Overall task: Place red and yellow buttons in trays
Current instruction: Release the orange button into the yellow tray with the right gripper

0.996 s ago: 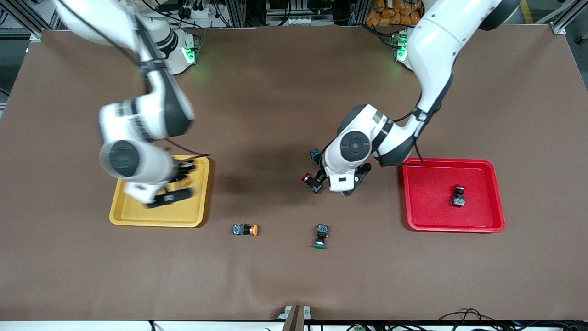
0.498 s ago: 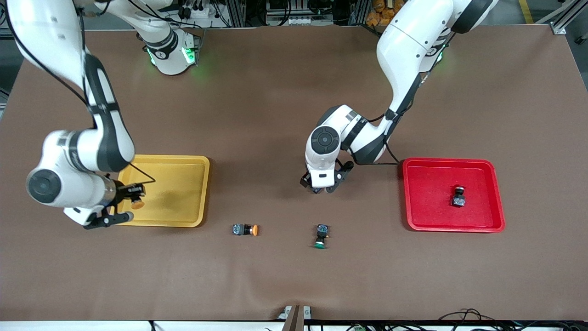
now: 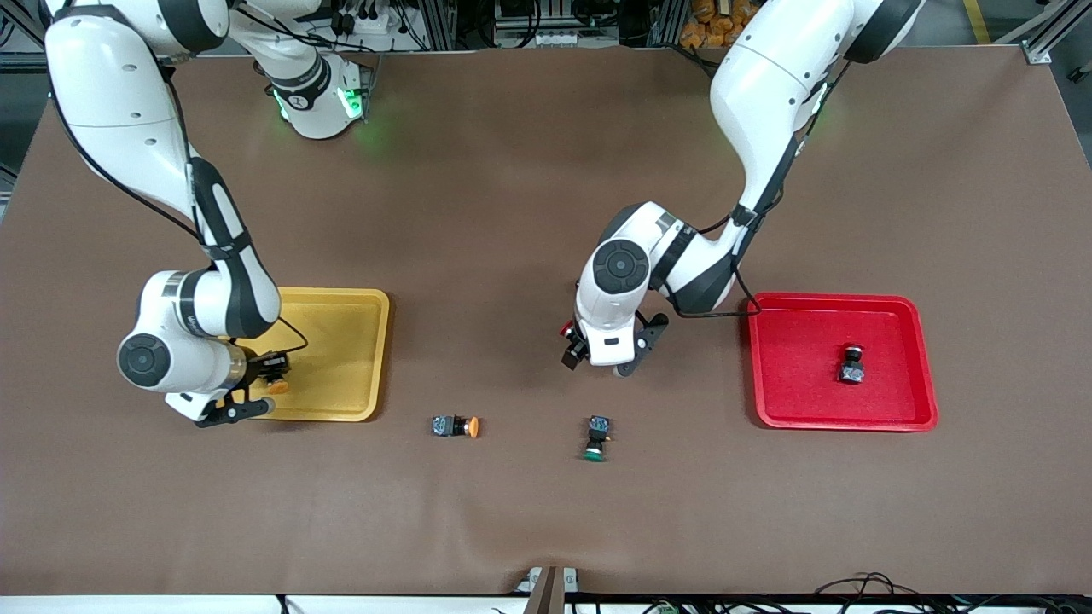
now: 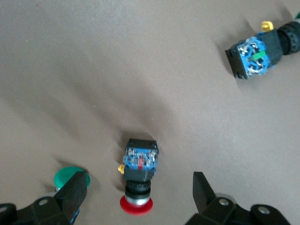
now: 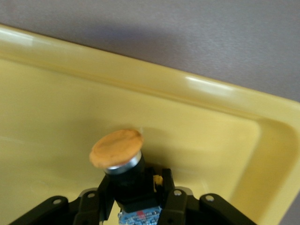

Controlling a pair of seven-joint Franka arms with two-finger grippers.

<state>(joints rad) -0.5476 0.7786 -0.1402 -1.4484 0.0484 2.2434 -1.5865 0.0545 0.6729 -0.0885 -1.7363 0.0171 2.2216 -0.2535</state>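
1. Holding an orange-capped button (image 5: 123, 165) in its fingers, the right gripper (image 3: 247, 394) hangs over the yellow plastic tray (image 3: 341, 401); it should let go low.
2. Fingers wide apart, the left gripper (image 4: 136, 197) sits above the red-capped button (image 4: 139, 174) on the brown tabletop (image 3: 512, 213); it should go straight down.

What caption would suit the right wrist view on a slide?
Right gripper shut on an orange-yellow-capped push-button switch, holding it over the shallow yellow plastic tray.

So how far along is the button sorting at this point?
Done: a lone button lies in the red tray. In hand: the right gripper holds a yellow-capped button over the yellow tray; the open left gripper hovers over a red button on the table. Left: that red button and a second yellow button on the table.
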